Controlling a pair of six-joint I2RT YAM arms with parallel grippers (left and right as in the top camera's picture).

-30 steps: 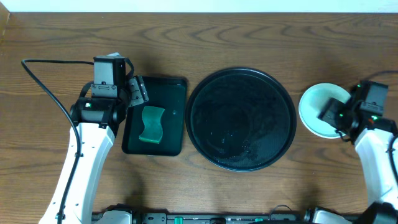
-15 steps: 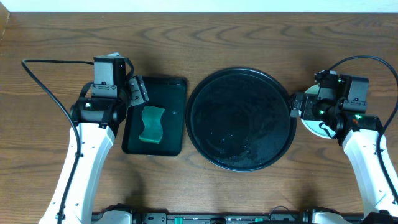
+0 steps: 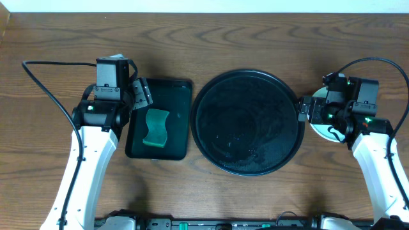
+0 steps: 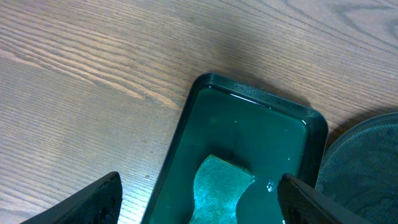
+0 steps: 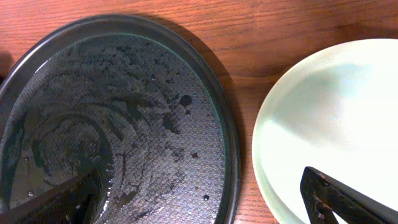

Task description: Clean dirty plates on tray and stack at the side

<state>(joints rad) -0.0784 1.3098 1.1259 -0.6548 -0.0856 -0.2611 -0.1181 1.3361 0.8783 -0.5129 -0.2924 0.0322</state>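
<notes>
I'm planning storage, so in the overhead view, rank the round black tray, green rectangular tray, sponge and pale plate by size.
1. round black tray
2. green rectangular tray
3. sponge
The pale plate is mostly hidden under the right arm, so I can't place it.

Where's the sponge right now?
In the overhead view, the green sponge lies inside the small dark green rectangular tray on the table's left side, left of the round black tray and close by the open left gripper.
</notes>
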